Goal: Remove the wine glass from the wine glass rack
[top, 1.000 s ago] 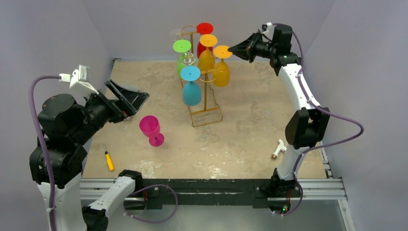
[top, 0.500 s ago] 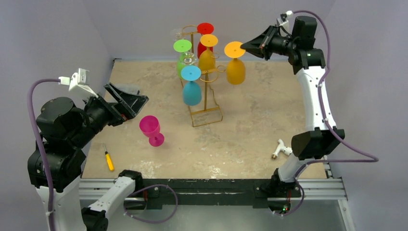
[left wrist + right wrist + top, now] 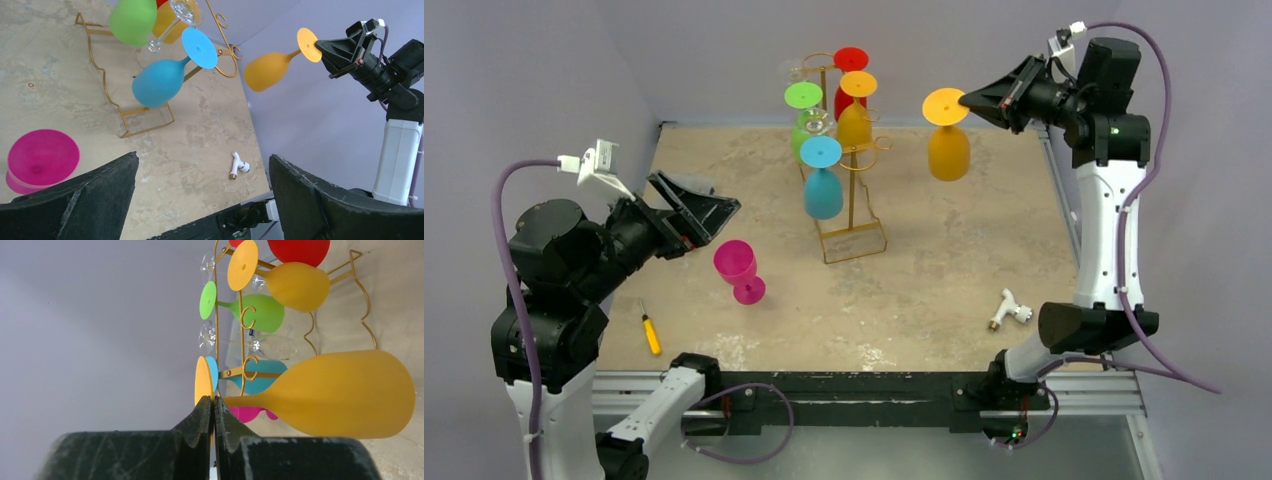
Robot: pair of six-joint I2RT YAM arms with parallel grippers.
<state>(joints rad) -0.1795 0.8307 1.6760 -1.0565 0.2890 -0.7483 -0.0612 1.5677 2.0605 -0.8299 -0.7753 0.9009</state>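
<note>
The gold wire wine glass rack [image 3: 851, 200] stands at the back middle of the table. Red, orange, green, blue and clear glasses hang upside down on its hooks. My right gripper [image 3: 969, 99] is shut on the foot of an orange wine glass [image 3: 948, 150]. It holds the glass upside down in the air, clear of the rack and to its right. The right wrist view shows the pads [image 3: 202, 412] pinching the foot edge, with the bowl [image 3: 340, 395] beyond. My left gripper [image 3: 696, 200] is open and empty, above a pink glass [image 3: 738, 268] standing on the table.
A yellow screwdriver [image 3: 652, 334] lies near the front left edge. A white pipe fitting [image 3: 1007, 310] lies at the front right. Purple walls close in the back and both sides. The right arm's upright link stands along the right table edge.
My right gripper has moved right and slightly up with the orange glass, carrying it off the rack's hook and away from the rack. The left arm has barely moved.
</note>
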